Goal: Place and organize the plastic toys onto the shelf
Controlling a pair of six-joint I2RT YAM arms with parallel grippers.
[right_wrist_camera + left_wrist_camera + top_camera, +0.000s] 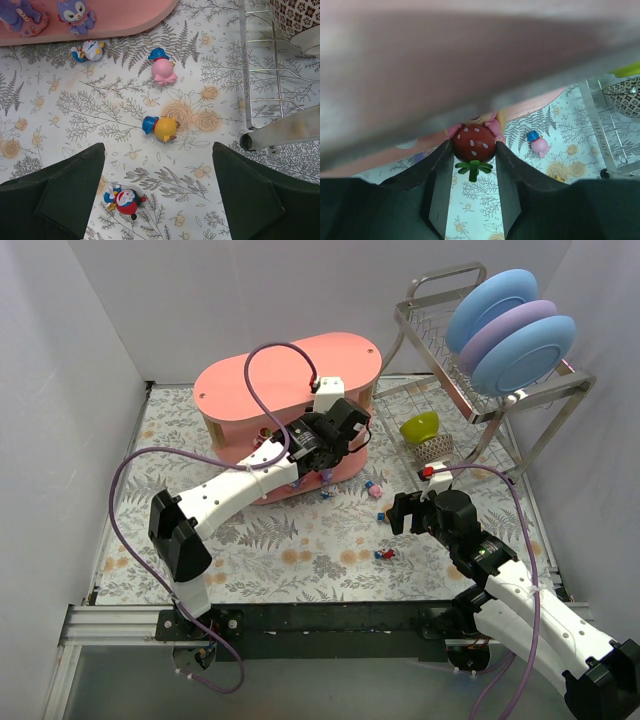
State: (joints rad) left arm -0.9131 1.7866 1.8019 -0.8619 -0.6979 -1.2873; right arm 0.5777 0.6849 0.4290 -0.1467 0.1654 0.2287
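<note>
Left wrist view: my left claw (474,150) pinches a red strawberry toy (474,141) by its sides, right at the rim of the pink shelf (290,375) near the desk's far edge. The shelf board overhead sits close, and I judge a nudge against it could pop the glossy toy free. My right claw (157,160), spread wide, hangs over loose toys (162,128) mid-desk and could scatter them. On the wire rack (597,131), toward the far right corner, stamped letters read roughly "SUS30".

The only lettering is a stamp on the dish rack (601,135) rail, starting "SUS", the rest unclear.
</note>
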